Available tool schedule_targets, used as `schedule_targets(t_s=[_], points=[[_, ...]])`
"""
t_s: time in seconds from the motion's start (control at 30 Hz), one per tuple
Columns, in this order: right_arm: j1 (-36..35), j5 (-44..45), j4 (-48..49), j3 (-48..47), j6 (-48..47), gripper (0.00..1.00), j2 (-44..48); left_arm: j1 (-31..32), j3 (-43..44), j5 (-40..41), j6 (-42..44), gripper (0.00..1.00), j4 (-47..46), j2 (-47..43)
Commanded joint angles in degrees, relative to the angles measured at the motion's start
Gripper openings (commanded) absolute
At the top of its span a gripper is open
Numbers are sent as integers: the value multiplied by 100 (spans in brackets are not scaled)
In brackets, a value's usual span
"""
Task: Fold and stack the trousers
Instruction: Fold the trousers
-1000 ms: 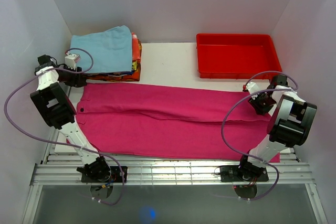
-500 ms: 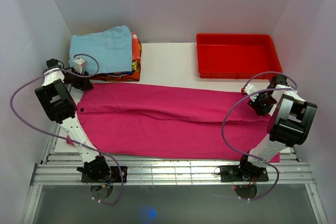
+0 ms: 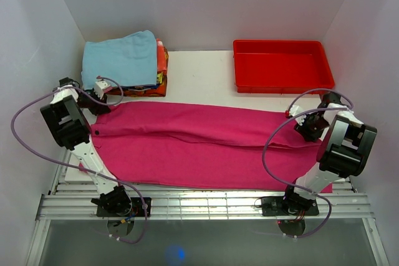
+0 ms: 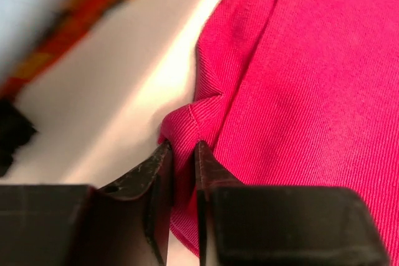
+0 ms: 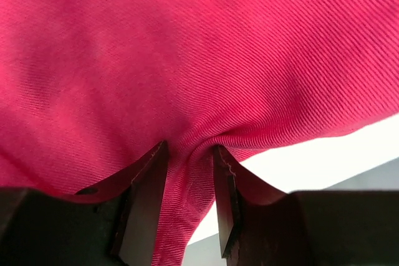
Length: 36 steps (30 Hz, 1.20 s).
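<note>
Trousers (image 3: pixel 206 147) lie flat along the surface (image 3: pixel 199 76). Left claw (image 4: pixel 182 152) is clenched on the far left corner, right claw (image 5: pixel 189 152) is open around the far right edge. Claws at both ends, likely for an even lengthwise fold.

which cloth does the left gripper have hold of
The magenta-pink trousers, spread out flat: the left gripper pinches an edge, the right gripper is open around another. The light blue cloth lies folded at back left, untouched.
</note>
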State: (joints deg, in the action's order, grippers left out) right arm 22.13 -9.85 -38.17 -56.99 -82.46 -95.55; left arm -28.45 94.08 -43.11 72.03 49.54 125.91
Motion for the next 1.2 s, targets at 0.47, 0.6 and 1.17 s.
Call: schedule_targets(t_s=[0.47,0.6,1.17], points=[[213,-2724,-719,-2377,1003,70,-603,-38,-1314,602,1217,9,355,-945],[187,-2786,-411,-2571,968,70,-1053,-38,-1314,629,1235,9,329,-945],[55,-2487,2008,-1718,1312,86,-1930,-38,-1384,743,1261,8,319,-1033]])
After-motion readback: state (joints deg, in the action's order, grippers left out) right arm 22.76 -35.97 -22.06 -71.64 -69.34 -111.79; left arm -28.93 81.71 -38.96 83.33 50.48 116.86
